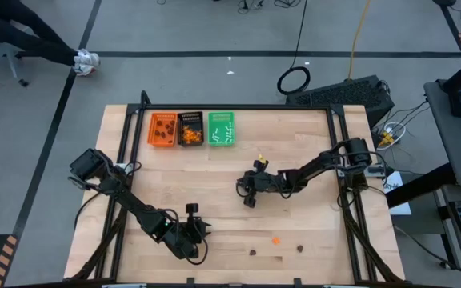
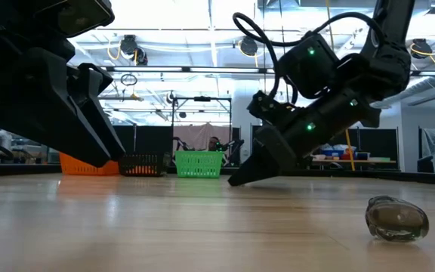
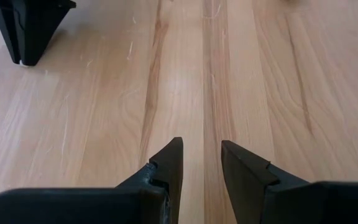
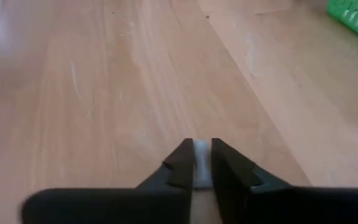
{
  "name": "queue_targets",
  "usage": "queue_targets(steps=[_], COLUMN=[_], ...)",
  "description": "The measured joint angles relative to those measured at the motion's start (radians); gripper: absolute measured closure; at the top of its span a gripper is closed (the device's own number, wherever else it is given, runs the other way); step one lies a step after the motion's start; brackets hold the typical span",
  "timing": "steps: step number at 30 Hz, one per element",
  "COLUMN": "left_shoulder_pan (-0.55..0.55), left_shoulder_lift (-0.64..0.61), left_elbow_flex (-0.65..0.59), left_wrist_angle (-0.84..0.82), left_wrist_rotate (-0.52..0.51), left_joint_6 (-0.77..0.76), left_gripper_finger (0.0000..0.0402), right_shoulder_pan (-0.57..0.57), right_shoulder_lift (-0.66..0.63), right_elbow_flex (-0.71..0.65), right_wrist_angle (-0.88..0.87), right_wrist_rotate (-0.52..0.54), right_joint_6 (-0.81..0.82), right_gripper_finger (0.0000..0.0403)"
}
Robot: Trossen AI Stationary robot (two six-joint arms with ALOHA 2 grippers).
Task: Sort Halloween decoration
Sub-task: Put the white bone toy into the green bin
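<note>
My right gripper (image 1: pixel 246 194) is down at the table's middle, its tips at the wood (image 2: pixel 236 180), shut on a small white stick (image 4: pixel 201 163). My left gripper (image 1: pixel 197 230) hovers near the front edge, left of centre. It is open, with only bare wood between its fingers (image 3: pixel 202 146). One orange blob (image 1: pixel 276 239) and two dark brown blobs (image 1: pixel 252 251) (image 1: pixel 301 248) lie loose on the wood near the front edge. One of the brown blobs shows close up in the low view (image 2: pixel 396 219). My right gripper pinches the white stick (image 4: pixel 201 155) between its two fingers, right at their tips. The fingers come slanting down from the table's right side. The tips sit at the table's surface; whether the stick is lifted off the wood, I cannot tell.
An orange tray (image 1: pixel 163 129), a black tray (image 1: pixel 190 129) and a green tray (image 1: pixel 221 129) stand side by side at the far edge, each with trinkets in it. A small yellow-orange bit (image 1: pixel 261 158) is attached to my right gripper. Bare wood lies between the grippers and the trays.
</note>
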Motion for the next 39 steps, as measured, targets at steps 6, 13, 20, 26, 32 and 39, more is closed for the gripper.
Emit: queue_targets(steps=[6,13,20,26,32,39], left_shoulder_pan=[0.0,0.0,0.0,0.0,0.008,0.036], left_shoulder_lift=[0.0,0.0,0.0,0.0,0.0,0.0], left_elbow_flex=[0.0,0.0,0.0,0.0,0.0,0.0], left_wrist_angle=[0.0,0.002,0.007,0.015,0.066,0.148], left_wrist_rotate=[0.0,0.0,-0.003,-0.057,-0.094,-0.097], left_joint_6=[0.0,0.0,-0.002,0.011,0.055,0.13], left_gripper_finger=[0.0292,0.0292,0.0292,0.0292,0.0292,0.0292], right_shoulder_pan=[0.007,0.013,0.014,0.031,0.063,0.09], right_shoulder_lift=[-0.005,-0.108,-0.31,-0.539,-0.721,-0.844], right_elbow_flex=[-0.001,-0.007,-0.005,-0.005,-0.004,-0.004], right_wrist_angle=[0.004,-0.043,-0.167,-0.301,-0.34,-0.34], right_wrist_rotate=[-0.012,-0.166,-0.28,-0.267,-0.263,-0.261], right_joint_6=[-0.017,-0.027,-0.066,-0.131,-0.31,-0.49], right_gripper_finger=[0.0393,0.0401,0.0402,0.0402,0.0403,0.0403])
